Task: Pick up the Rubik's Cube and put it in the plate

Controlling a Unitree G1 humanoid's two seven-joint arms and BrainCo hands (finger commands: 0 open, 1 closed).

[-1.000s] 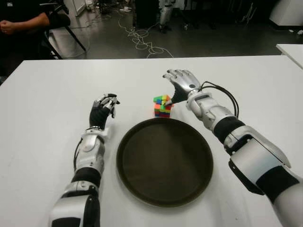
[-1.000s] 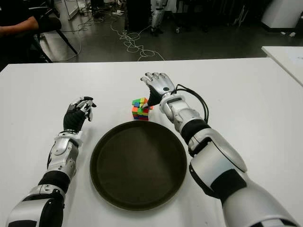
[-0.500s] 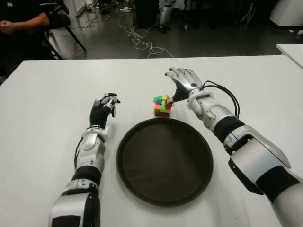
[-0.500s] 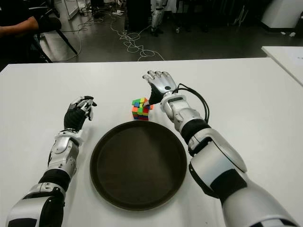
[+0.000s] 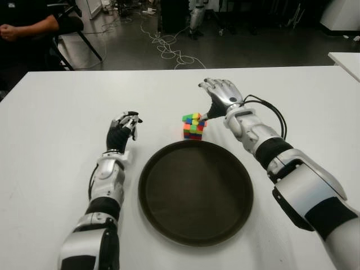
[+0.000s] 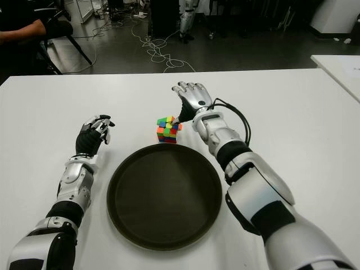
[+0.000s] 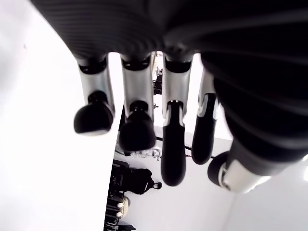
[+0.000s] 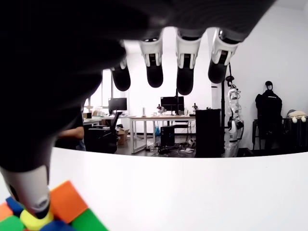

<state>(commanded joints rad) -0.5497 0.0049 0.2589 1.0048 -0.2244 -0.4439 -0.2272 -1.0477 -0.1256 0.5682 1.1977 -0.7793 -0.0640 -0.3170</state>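
The scrambled Rubik's Cube stands on the white table just beyond the far rim of the round dark plate. My right hand is just right of and behind the cube, fingers spread, thumb tip touching the cube's upper right edge; the right wrist view shows that thumb on the cube's top corner and nothing gripped. My left hand shows to the left of the plate, fingers loosely curled, holding nothing.
A second white table corner shows at the far right. Beyond the table's far edge are floor cables, and a seated person's arm at the upper left.
My right hand has drifted slightly right and farther from me, staying open with the thumb by the cube. The cube, plate and left hand have not moved.
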